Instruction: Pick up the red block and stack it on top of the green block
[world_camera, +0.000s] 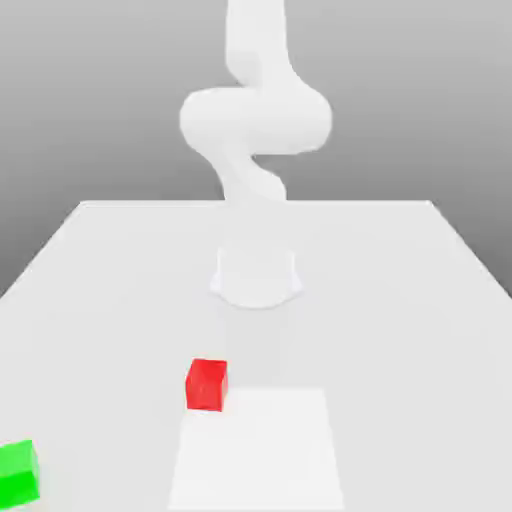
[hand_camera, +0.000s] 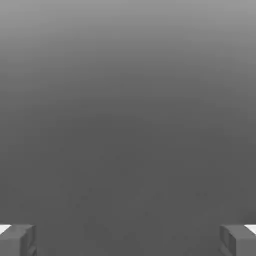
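My claw (hand_camera: 128, 241) is wide open. In the hand view I see the two gray fingers (hand_camera: 17, 240) far apart, one at each side, with a big gap between them. Nothing sits in that gap. The claw holds nothing and touches nothing. Past the fingers I see only flat gray.

Now the exterior view, going from near to far. Nearest to me, at about 8 o'clock from the middle of the picture, is the green block (world_camera: 18, 471). It sits flat on the table (world_camera: 400, 330), right at the picture's near left corner, and the edge cuts off part of it.

A bit farther in is the red block (world_camera: 206, 384), at about 7 o'clock from the middle. It sits flat on the table too. It is well apart from the green block, up and toward the exterior view's right of it. Nothing is on top of either block.

Just beside the red block, on its right, is a brighter white patch (world_camera: 256, 450) on the table that runs down to the near edge.

Farther back is the round white base (world_camera: 256, 277) of the arm (world_camera: 255, 120), near the middle. The arm rises from it at 12 o'clock, bends, and goes out the top of the picture.
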